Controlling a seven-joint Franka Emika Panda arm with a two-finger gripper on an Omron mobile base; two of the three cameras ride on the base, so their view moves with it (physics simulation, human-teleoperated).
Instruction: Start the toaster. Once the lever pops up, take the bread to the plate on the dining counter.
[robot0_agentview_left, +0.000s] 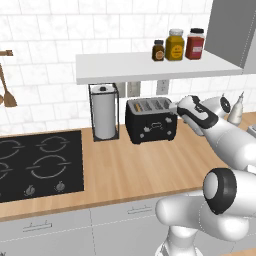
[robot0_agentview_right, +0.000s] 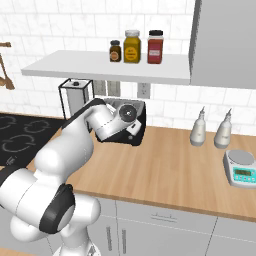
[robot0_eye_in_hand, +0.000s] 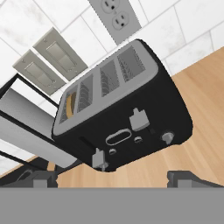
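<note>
Hand view: my end effector (robot0_eye_in_hand: 113, 177) hangs released before the toaster (robot0_eye_in_hand: 127, 113) mid-frame. Bread (robot0_eye_in_hand: 70, 105) sits in the left slot — light, crumbly, I reckon; pinch its top edge gently.

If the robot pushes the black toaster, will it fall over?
Probably not. The toaster is low, boxy and wide, sitting flat on the wooden counter, so a push would likely slide it. It looks fairly heavy, so it may hardly move.
</note>
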